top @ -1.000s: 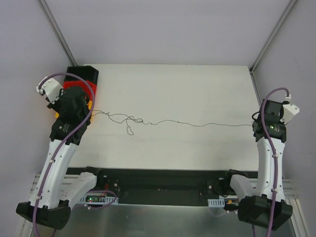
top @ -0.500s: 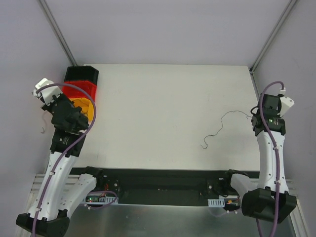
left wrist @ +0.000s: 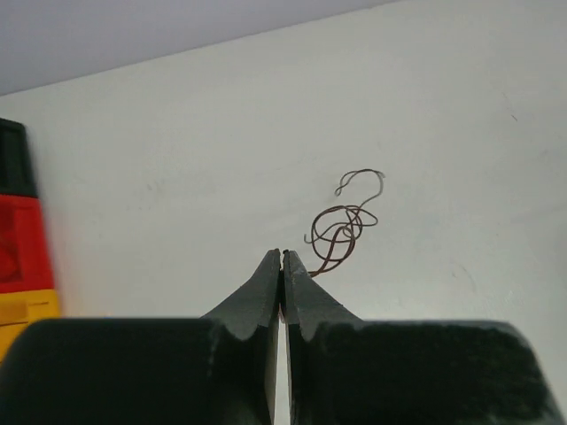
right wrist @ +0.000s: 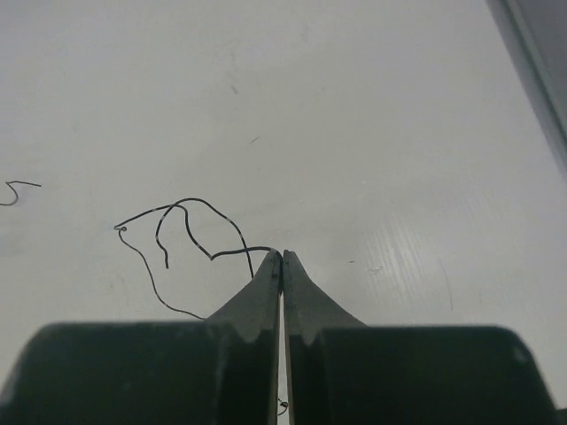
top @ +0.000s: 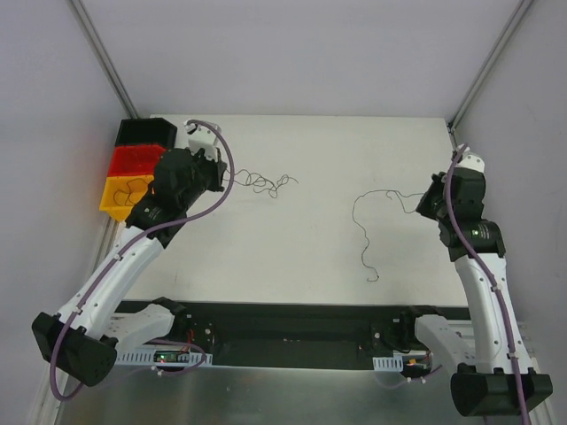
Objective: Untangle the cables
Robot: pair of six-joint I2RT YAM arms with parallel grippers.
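Note:
A small tangle of thin brown and dark red cables [top: 264, 183] hangs from my left gripper over the white table at the back left; in the left wrist view it [left wrist: 341, 228] sits just beyond the fingertips. My left gripper [top: 228, 174] [left wrist: 282, 257] is shut, with a strand of that tangle running into its tips. A single black cable [top: 359, 232] lies apart at the right, curling down towards the front. My right gripper [top: 420, 205] [right wrist: 281, 255] is shut on it some way from its end, and the black cable [right wrist: 190, 221] loops away to the left.
Stacked bins in black, red and yellow [top: 133, 168] stand at the table's back left corner, just left of my left arm. The yellow bin holds a dark loop of wire. The table's right edge [top: 461, 177] is close behind my right gripper.
The cables were stretched as one line between both grippers, then came apart. My left gripper has swung right over the table with the brown tangle; my right gripper has moved inward with the black cable.

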